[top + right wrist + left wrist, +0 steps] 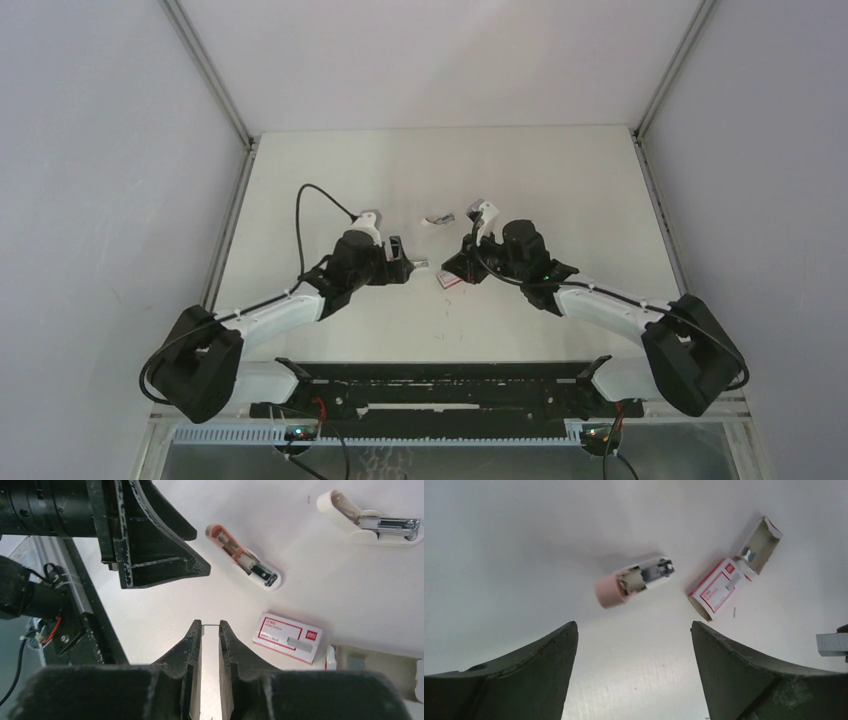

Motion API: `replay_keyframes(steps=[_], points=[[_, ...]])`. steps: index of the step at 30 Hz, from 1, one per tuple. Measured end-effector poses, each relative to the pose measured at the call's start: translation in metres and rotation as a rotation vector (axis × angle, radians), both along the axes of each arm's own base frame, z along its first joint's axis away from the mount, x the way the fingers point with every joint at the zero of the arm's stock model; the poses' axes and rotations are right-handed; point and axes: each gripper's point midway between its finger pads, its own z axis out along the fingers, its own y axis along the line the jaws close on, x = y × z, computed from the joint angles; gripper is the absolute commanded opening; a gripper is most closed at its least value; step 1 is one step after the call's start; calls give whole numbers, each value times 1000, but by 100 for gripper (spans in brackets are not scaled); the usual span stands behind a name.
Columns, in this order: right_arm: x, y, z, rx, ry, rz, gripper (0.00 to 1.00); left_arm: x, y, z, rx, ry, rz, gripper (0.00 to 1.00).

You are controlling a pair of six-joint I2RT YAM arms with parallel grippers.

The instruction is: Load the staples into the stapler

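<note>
My right gripper (210,627) pinched a staple strip (831,645); I judged it light, brittle, best held by its flat sides. My left gripper (634,626) stood spread.

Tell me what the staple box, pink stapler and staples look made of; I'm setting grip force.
The staple box looks like thin matte printed card, with folded flaps. The pink stapler seems smooth moulded plastic around a shiny metal channel. The staples, pinched in the right hand, look like bright grey metal.
</note>
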Motion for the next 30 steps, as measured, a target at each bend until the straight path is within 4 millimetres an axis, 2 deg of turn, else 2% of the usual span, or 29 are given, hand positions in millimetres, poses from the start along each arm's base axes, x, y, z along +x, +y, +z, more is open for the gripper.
replay_keyframes(steps=[3, 5, 9, 16, 23, 27, 29, 30], points=[[9, 6, -9, 0, -8, -14, 10, 7, 10, -6, -37, 5, 23, 87], [13, 8, -12, 2, -10, -22, 10, 13, 9, -5, -64, -6, 23, 84], [16, 10, -15, 4, -13, -25, 10, 20, 1, -3, -103, -22, -5, 67], [16, 10, -16, -1, -13, -27, 10, 24, 3, -22, -110, 28, -12, 49], [16, 10, -16, -3, -14, -28, 10, 28, 7, -30, -114, 46, -3, 31], [16, 9, -17, -7, -13, -28, 10, 36, 8, -30, -126, 51, -4, 25], [15, 10, -18, -12, -11, -25, 10, 39, 6, -28, -129, 43, -18, 26], [14, 10, -19, -16, -9, -24, 10, 40, 5, -28, -129, 42, -28, 29]])
